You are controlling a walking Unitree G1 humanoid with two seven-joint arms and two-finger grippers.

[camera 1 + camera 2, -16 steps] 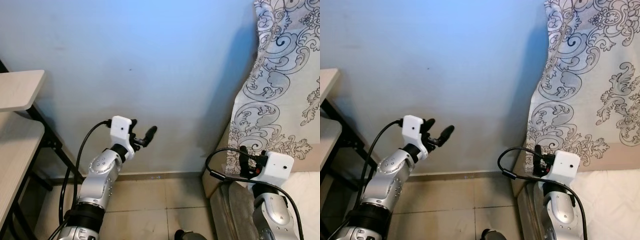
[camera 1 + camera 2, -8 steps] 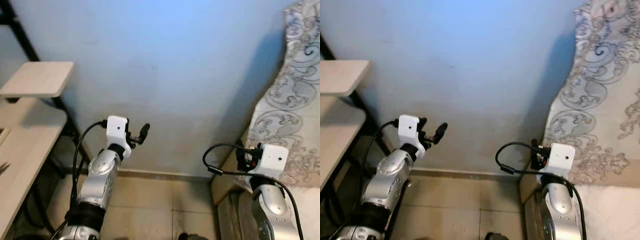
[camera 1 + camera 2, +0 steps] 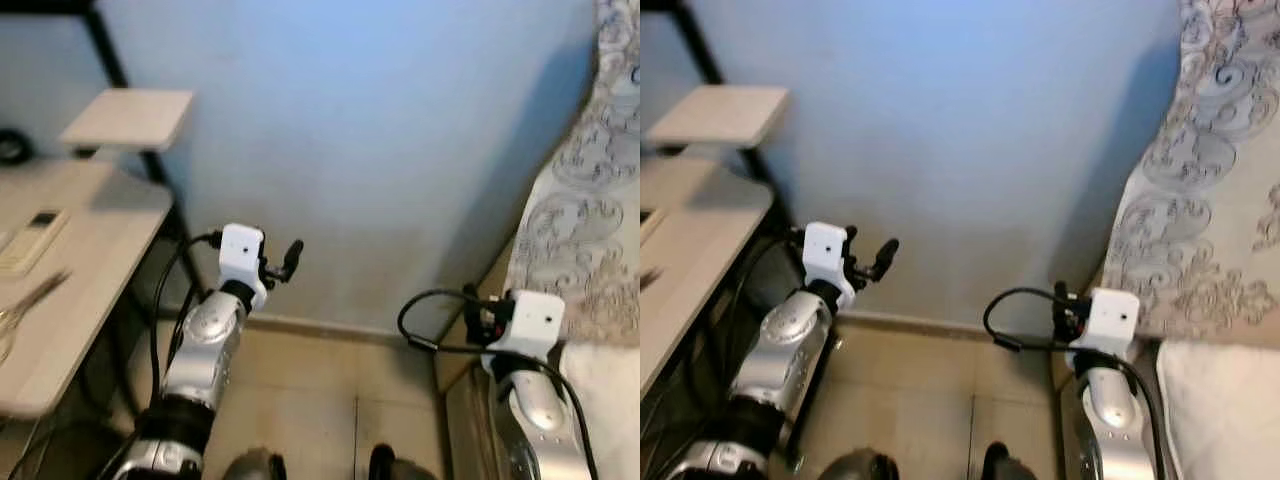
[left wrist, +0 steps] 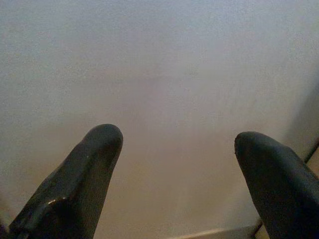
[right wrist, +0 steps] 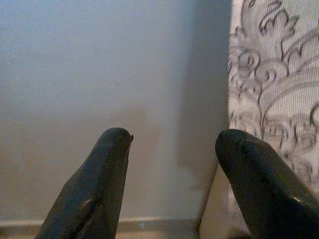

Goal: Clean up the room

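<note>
Plain pale blue wall point(image 3: 380, 150) dead ahead. Left gripper point(image 4: 174, 164) and right gripper point(image 5: 169, 164) both face it, fingers spread wide, empty. Light wooden desk point(image 3: 90, 260) stands left of the wall; patterned grey-white curtain point(image 3: 1210, 200) hangs right.

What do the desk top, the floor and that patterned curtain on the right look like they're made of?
Desk top: pale wood or laminate, matte, with faint grain; which one is unclear.
Floor: beige tiles, slightly glossy, with visible grout lines.
Curtain: woven fabric, cream with grey scroll print, hanging in soft folds.
</note>
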